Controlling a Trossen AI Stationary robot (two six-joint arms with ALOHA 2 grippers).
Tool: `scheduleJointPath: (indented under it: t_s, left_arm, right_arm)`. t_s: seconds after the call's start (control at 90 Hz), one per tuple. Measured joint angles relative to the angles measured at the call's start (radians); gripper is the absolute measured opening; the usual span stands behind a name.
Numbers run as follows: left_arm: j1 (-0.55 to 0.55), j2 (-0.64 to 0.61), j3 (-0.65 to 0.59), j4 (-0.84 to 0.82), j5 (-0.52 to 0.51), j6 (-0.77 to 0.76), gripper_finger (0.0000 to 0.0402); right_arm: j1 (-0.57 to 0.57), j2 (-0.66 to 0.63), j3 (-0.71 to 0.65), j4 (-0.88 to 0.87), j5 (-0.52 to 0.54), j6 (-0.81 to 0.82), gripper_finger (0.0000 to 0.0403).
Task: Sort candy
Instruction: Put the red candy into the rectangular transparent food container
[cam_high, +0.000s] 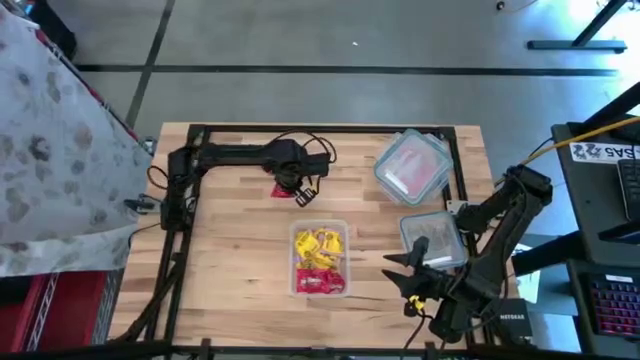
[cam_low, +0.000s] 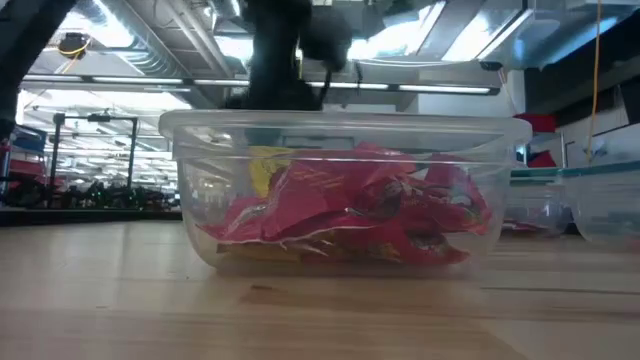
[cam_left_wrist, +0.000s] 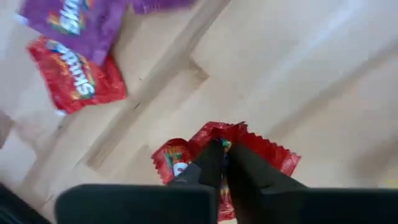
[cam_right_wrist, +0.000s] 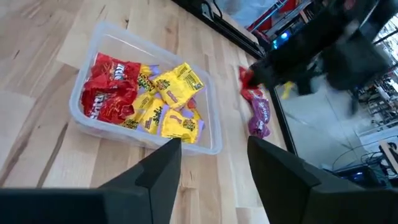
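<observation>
Bare wood lies open between the central tub (cam_high: 320, 290) and the right-side containers (cam_high: 412, 166).

I see most of the candy (cam_high: 319, 262) heaped in a clear tub at the worktop's middle: yellow packets at the far end, red ones nearer me. A few loose red and purple packets (cam_left_wrist: 79, 43) lie on the bare wood, and one crumpled red packet (cam_left_wrist: 231, 149) sits pinched upright.
</observation>
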Motion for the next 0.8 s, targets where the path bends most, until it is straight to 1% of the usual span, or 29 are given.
scheduleJointPath:
  t_s: [0.089,0.189,0.344,0.456,0.567,0.611,0.667,0.8]
  left_arm:
    - [-0.063,-0.035,0.054,0.002,0.000,-0.052,0.0000]
    - [-0.152,-0.049,0.099,-0.003,0.025,-0.092,0.0000]
    - [-0.303,-0.052,0.119,0.013,0.035,-0.207,0.0000]
    - [-0.402,-0.045,0.088,0.153,0.026,-0.301,0.0000]
    - [-0.472,-0.044,0.031,0.383,0.006,-0.372,0.0000]
    - [-0.491,-0.044,0.008,0.469,0.002,-0.391,0.0000]
    - [-0.508,-0.044,-0.020,0.538,-0.001,-0.413,0.0000]
    - [-0.512,-0.044,-0.079,0.626,-0.026,-0.510,0.0000]
  right_arm:
    - [0.000,0.000,0.000,0.000,-0.001,0.000,0.0172]
    - [0.000,0.000,0.000,0.002,0.000,0.000,0.0172]
    - [0.000,0.000,0.000,0.003,-0.001,0.000,0.0172]
    - [0.000,0.000,0.000,0.003,0.000,0.000,0.0172]
    - [0.000,0.000,0.000,0.003,0.000,0.000,0.0172]
    - [0.000,0.000,0.000,0.003,0.000,0.000,0.0172]
    - [0.000,0.000,0.000,0.003,0.001,0.000,0.0172]
    - [0.000,0.000,0.000,0.003,0.001,0.000,0.0172]
